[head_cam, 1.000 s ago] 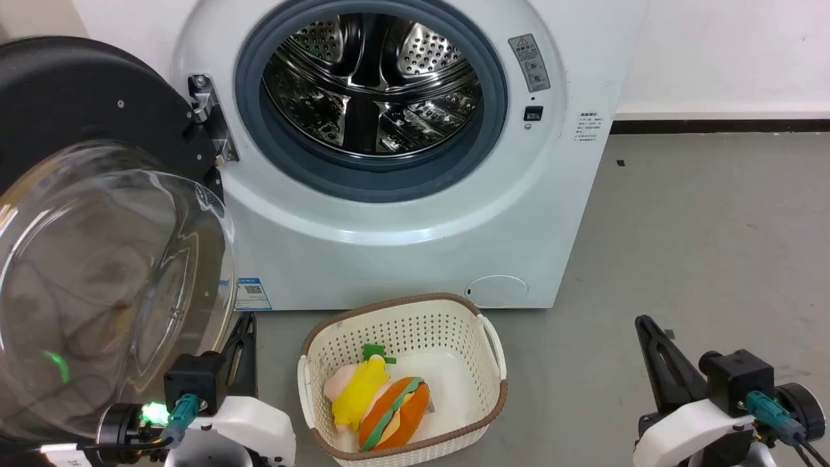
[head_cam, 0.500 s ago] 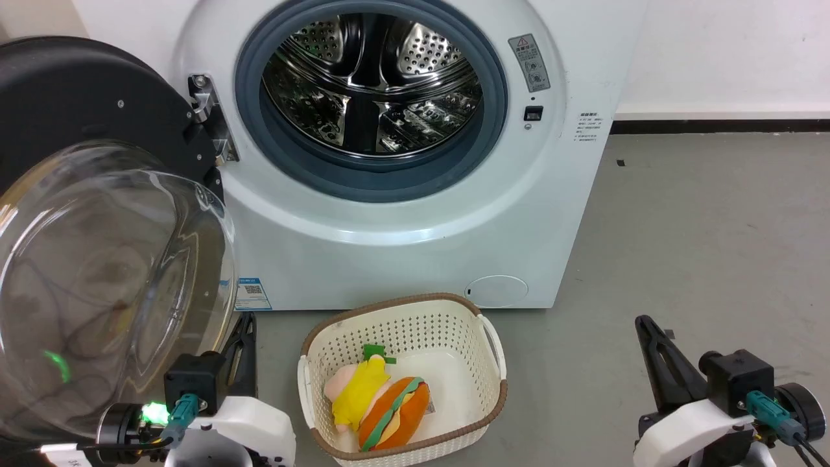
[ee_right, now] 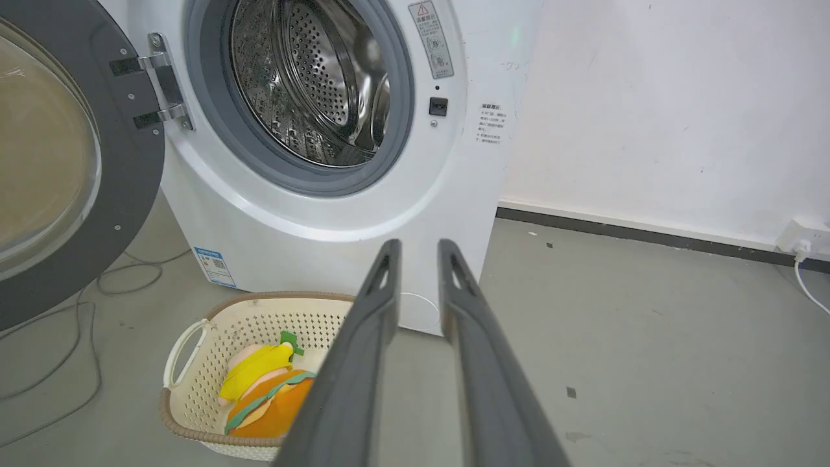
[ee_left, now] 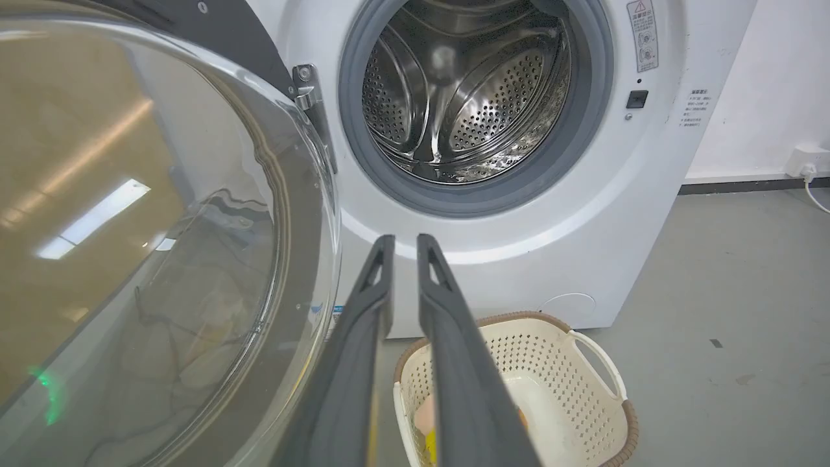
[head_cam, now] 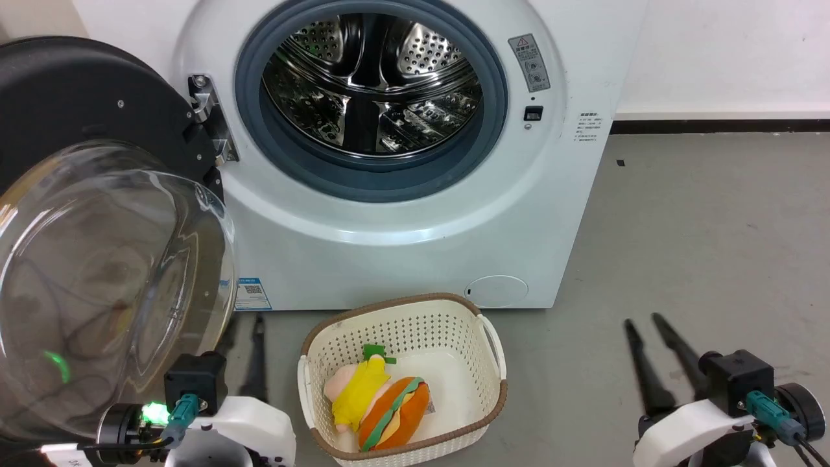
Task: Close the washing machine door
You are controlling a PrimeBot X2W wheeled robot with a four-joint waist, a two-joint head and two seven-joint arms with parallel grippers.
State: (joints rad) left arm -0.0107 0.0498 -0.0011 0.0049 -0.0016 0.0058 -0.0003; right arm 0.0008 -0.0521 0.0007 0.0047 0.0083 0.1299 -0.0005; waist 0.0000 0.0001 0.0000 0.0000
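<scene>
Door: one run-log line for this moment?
door: wide open, hinged left | left hand: open, beside door glass, holding nothing | right hand: open, holding nothing | basket: before washer, toys inside

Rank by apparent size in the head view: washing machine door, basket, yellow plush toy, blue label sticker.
1. washing machine door: largest, though its nearness to the camera inflates it
2. basket
3. yellow plush toy
4. blue label sticker: smallest

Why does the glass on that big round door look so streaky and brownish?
Left wrist view: the washing machine door glass mirrors lights as bright bars, with a green glow; head view: its bowl warps what lies behind; right wrist view: the steel drum glints.
</scene>
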